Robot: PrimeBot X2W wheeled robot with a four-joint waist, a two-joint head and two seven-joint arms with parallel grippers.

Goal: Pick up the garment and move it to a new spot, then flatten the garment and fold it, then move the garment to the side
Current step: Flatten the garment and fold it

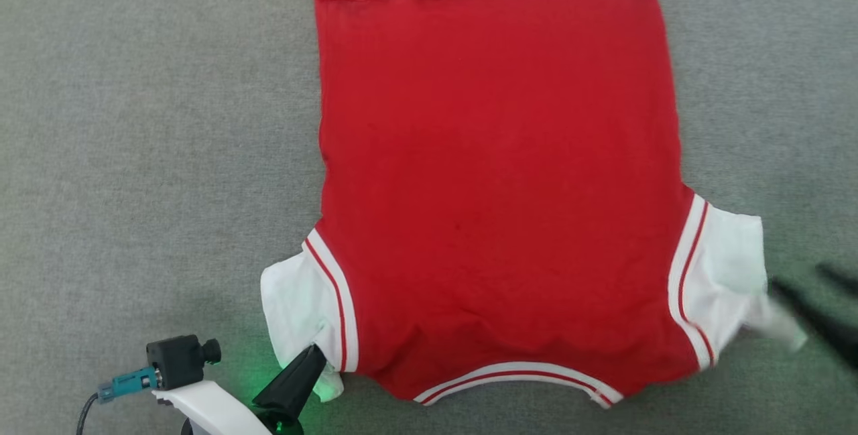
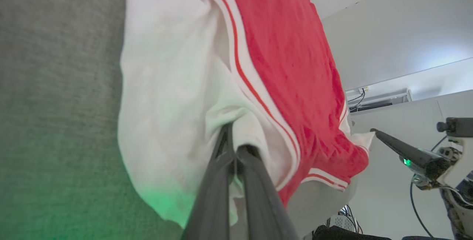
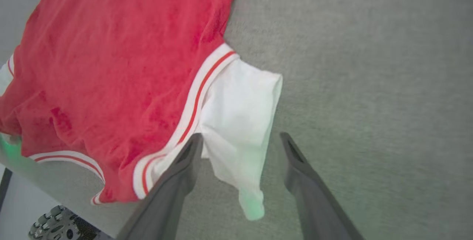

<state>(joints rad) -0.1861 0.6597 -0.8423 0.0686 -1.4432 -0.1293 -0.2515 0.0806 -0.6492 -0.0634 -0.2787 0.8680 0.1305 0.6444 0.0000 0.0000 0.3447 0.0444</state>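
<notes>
On the grey worktop (image 1: 134, 120), the red garment (image 1: 496, 173) is laid out flat, its striped neckline turned toward the robot. The garment's left white sleeve (image 1: 295, 301) is pinched in the closed jaws of the left gripper (image 2: 231, 138). The right gripper (image 3: 241, 137) is seen with jaws spread wide astride the garment's opposite sleeve (image 3: 240, 99), gripping nothing.

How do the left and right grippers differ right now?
The left gripper has jaws shut on the garment at one white sleeve; the right gripper has jaws open. The left gripper pinches cloth; the right gripper only straddles the other sleeve. Both sit at the garment's near end.
</notes>
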